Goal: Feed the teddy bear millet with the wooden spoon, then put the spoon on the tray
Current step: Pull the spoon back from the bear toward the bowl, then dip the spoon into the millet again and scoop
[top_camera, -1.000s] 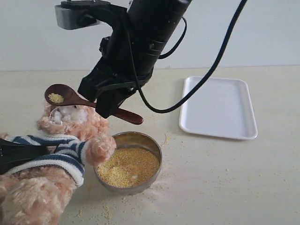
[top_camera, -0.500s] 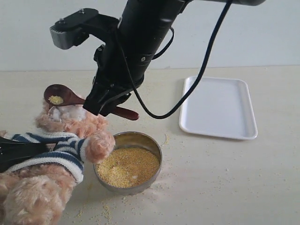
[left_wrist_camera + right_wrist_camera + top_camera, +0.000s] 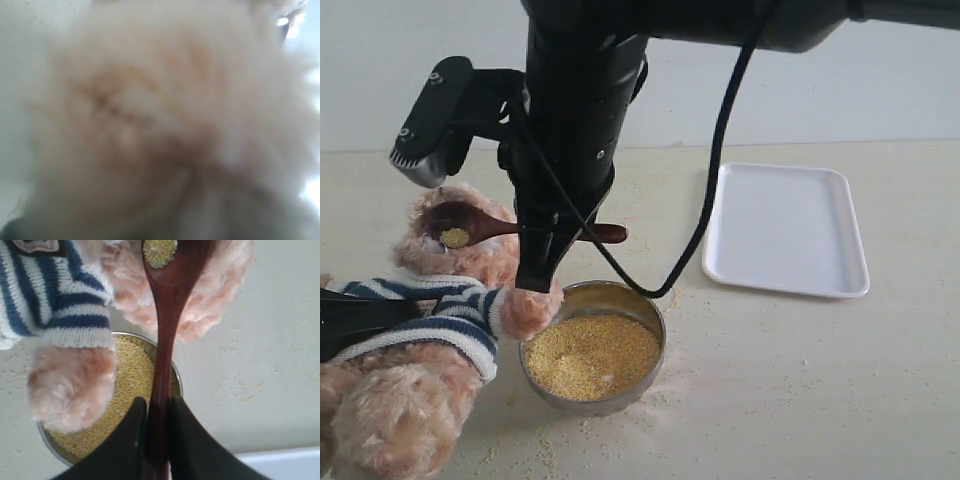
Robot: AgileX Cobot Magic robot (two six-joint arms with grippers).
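The teddy bear (image 3: 430,335) lies at the left with its head (image 3: 492,262) beside the metal bowl (image 3: 620,293) of millet (image 3: 590,357). My right gripper (image 3: 548,240) is shut on the handle of the wooden spoon (image 3: 480,225), whose bowl rests on the bear's face with a little millet (image 3: 454,237) in it. In the right wrist view the spoon (image 3: 165,335) runs out from the right gripper (image 3: 156,402) over the metal bowl toward the bear's face. My left gripper (image 3: 355,322) lies black across the striped shirt, gripping the bear; its wrist view is filled with blurred fur (image 3: 150,115). The white tray (image 3: 787,228) lies bare at the right.
Loose millet grains (image 3: 545,445) are scattered on the pale table around the bowl. The big black right arm (image 3: 580,110) and its cable hang over the bear's head and the bowl. A light wall stands behind the table.
My right arm has swung and turned, bringing the spoon's bowl down from above the bear's head onto its face. The bear and the left gripper have barely moved.
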